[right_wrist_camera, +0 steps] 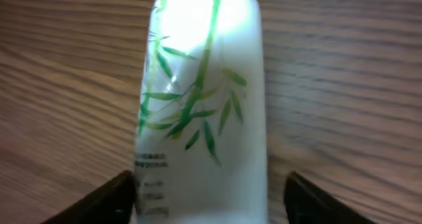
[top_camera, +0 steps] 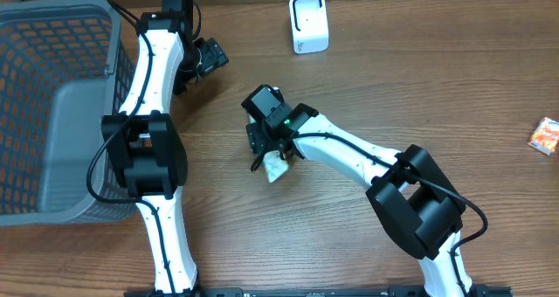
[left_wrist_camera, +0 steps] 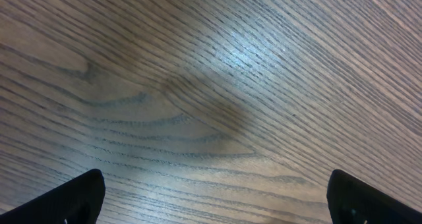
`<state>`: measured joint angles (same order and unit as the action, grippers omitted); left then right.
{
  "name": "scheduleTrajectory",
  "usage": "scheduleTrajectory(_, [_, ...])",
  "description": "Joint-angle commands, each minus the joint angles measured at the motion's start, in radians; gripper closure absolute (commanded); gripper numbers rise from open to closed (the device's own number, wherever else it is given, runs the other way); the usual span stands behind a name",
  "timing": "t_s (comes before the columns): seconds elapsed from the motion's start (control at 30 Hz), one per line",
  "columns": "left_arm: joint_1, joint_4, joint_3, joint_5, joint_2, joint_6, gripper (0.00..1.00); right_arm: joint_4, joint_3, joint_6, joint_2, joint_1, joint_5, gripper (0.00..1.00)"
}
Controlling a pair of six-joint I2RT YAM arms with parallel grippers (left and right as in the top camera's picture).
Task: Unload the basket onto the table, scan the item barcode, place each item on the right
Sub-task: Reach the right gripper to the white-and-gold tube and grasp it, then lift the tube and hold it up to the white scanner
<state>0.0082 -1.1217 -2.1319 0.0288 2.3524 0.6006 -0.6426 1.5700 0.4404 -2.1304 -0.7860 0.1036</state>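
The item is a white tube printed with green bamboo leaves (right_wrist_camera: 201, 99), lying on the wooden table; only its pale end (top_camera: 278, 169) shows from overhead. My right gripper (right_wrist_camera: 210, 194) (top_camera: 267, 151) straddles it. The left finger (right_wrist_camera: 115, 197) rests against the tube's side, while the right finger (right_wrist_camera: 316, 201) stands a small gap away, so the jaws are open around it. A white barcode scanner (top_camera: 308, 23) stands at the back of the table. My left gripper (top_camera: 210, 57) (left_wrist_camera: 214, 197) hovers open over bare wood near the basket, nothing between its fingers.
A large grey mesh basket (top_camera: 52, 96) fills the left side of the table. A small orange packet (top_camera: 545, 135) lies at the far right edge. The left arm runs alongside the basket's right wall.
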Motion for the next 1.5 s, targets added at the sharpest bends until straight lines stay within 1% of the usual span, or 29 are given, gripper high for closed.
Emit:
scheduleTrajectory(0.0, [-0.003, 0.0, 0.003, -0.01, -0.018, 0.016, 0.0, -0.024, -0.003, 0.006, 0.0, 0.014, 0.161, 0.38])
scheduleTrajectory(0.03, [-0.003, 0.0, 0.003, -0.01, -0.018, 0.016, 0.0, -0.046, -0.003, 0.02, 0.0, 0.032, 0.165, 0.48])
scheduleTrajectory(0.07, [-0.003, 0.0, 0.003, -0.01, -0.018, 0.016, 0.0, -0.067, -0.003, 0.071, 0.0, 0.052, 0.164, 0.62])
scheduleTrajectory(0.13, [-0.002, 0.0, 0.003, -0.011, -0.018, 0.016, 0.01, -0.089, -0.003, 0.084, 0.0, 0.069, 0.162, 0.68])
scheduleTrajectory(0.23, [-0.003, 0.0, 0.003, -0.01, -0.018, 0.016, 0.0, -0.136, 0.021, 0.084, 0.006, 0.087, 0.082, 0.7])
scheduleTrajectory(0.3, [-0.003, 0.0, 0.003, -0.01, -0.018, 0.016, 0.0, -0.19, 0.054, 0.083, 0.014, 0.096, 0.068, 0.71])
scheduleTrajectory(0.33, [-0.002, 0.0, 0.003, -0.01, -0.018, 0.016, 0.0, -0.222, 0.074, 0.083, 0.018, 0.101, 0.073, 0.64])
scheduleTrajectory(0.37, [-0.003, 0.0, 0.003, -0.01, -0.018, 0.016, 0.0, -0.261, 0.101, 0.081, 0.024, 0.107, 0.077, 0.54])
scheduleTrajectory(0.4, [-0.003, 0.0, 0.003, -0.01, -0.018, 0.016, 0.0, -0.276, 0.113, 0.079, 0.026, 0.108, 0.077, 0.51])
scheduleTrajectory(0.43, [-0.003, 0.0, 0.003, -0.01, -0.018, 0.016, 0.0, -0.32, 0.151, 0.037, 0.032, 0.112, 0.078, 0.44])
scheduleTrajectory(0.5, [-0.003, 0.0, 0.003, -0.01, -0.018, 0.016, 0.0, -0.357, 0.191, -0.049, 0.038, 0.112, 0.078, 0.39])
scheduleTrajectory(0.53, [-0.003, 0.0, 0.003, -0.01, -0.018, 0.016, 0.0, -0.367, 0.206, -0.078, 0.038, 0.112, 0.078, 0.38])
scheduleTrajectory(0.57, [-0.003, 0.0, 0.003, -0.01, -0.018, 0.016, 0.0, -0.363, 0.22, -0.119, 0.038, 0.112, 0.078, 0.39])
scheduleTrajectory(0.6, [-0.003, 0.0, 0.003, -0.01, -0.018, 0.016, 0.0, -0.35, 0.22, -0.148, 0.038, 0.111, 0.078, 0.44])
scheduleTrajectory(0.63, [-0.003, 0.0, 0.003, -0.01, -0.018, 0.016, 0.0, -0.338, 0.218, -0.17, 0.037, 0.108, 0.078, 0.52])
scheduleTrajectory(0.67, [-0.003, 0.0, 0.003, -0.01, -0.018, 0.016, 0.0, -0.322, 0.213, -0.202, 0.035, 0.107, 0.078, 0.58])
scheduleTrajectory(0.7, [-0.003, 0.0, 0.003, -0.01, -0.018, 0.016, 0.0, -0.307, 0.208, -0.228, 0.031, 0.108, 0.079, 0.62])
scheduleTrajectory(0.77, [-0.003, 0.0, 0.003, -0.01, -0.018, 0.016, 0.0, -0.283, 0.19, -0.232, 0.021, 0.108, 0.079, 0.62])
scheduleTrajectory(0.8, [-0.003, 0.0, 0.003, -0.01, -0.018, 0.016, 0.0, -0.245, 0.161, -0.232, 0.01, 0.109, 0.079, 0.63])
scheduleTrajectory(0.87, [-0.003, 0.0, 0.003, -0.01, -0.018, 0.016, 0.0, -0.203, 0.132, -0.232, -0.009, 0.109, 0.081, 0.62])
scheduleTrajectory(1.0, [-0.003, 0.0, 0.003, -0.01, -0.018, 0.016, 0.0, -0.204, 0.13, -0.232, -0.043, 0.109, 0.109, 0.58])
scheduleTrajectory(1.07, [-0.003, 0.0, 0.003, -0.01, -0.018, 0.016, 0.0, -0.22, 0.13, -0.232, -0.05, 0.109, 0.14, 0.58])
scheduleTrajectory(1.13, [-0.003, 0.0, 0.003, -0.01, -0.018, 0.016, 0.0, -0.235, 0.13, -0.228, -0.052, 0.109, 0.139, 0.62])
scheduleTrajectory(1.17, [-0.003, 0.0, 0.003, -0.01, -0.018, 0.016, 0.0, -0.243, 0.13, -0.228, -0.053, 0.109, 0.139, 0.68])
scheduleTrajectory(1.2, [-0.003, 0.0, 0.003, -0.01, -0.018, 0.016, 0.0, -0.25, 0.13, -0.228, -0.054, 0.109, 0.139, 0.72])
scheduleTrajectory(1.47, [-0.003, 0.0, 0.003, -0.01, -0.018, 0.016, 0.0, -0.241, 0.13, -0.229, -0.087, 0.109, 0.14, 0.72])
